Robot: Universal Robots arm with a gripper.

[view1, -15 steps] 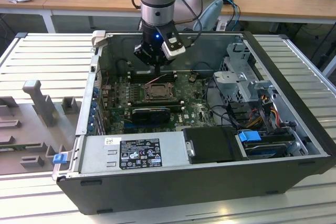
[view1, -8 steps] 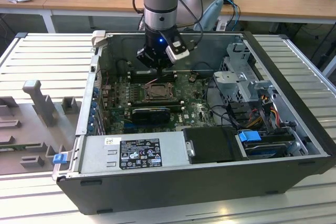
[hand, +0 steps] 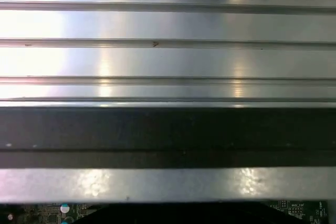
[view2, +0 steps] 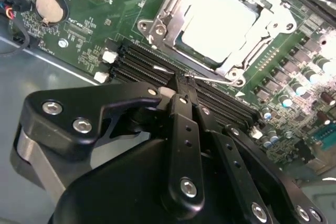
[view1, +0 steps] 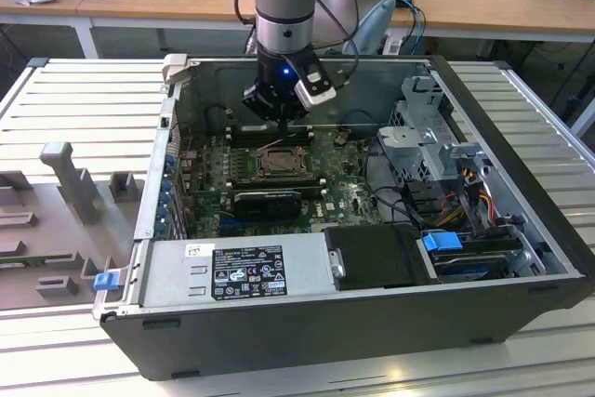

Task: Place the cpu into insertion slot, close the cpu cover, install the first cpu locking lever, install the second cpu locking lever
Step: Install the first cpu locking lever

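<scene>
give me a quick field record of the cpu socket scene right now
cpu: seated in the socket, pale top visible
cpu cover: down flat, framing the chip
locking lever: thin wire along the socket's edge nearest the gripper
gripper: jaws closed, tips right at that lever
motherboard: green, inside the open computer case

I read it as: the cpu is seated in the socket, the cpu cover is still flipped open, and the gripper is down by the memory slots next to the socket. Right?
Not quite. The cpu cover is already down, framing the cpu, as the second wrist view shows. The rest holds: the cpu sits in the socket, and the gripper is down by the memory slots beside it.
</scene>
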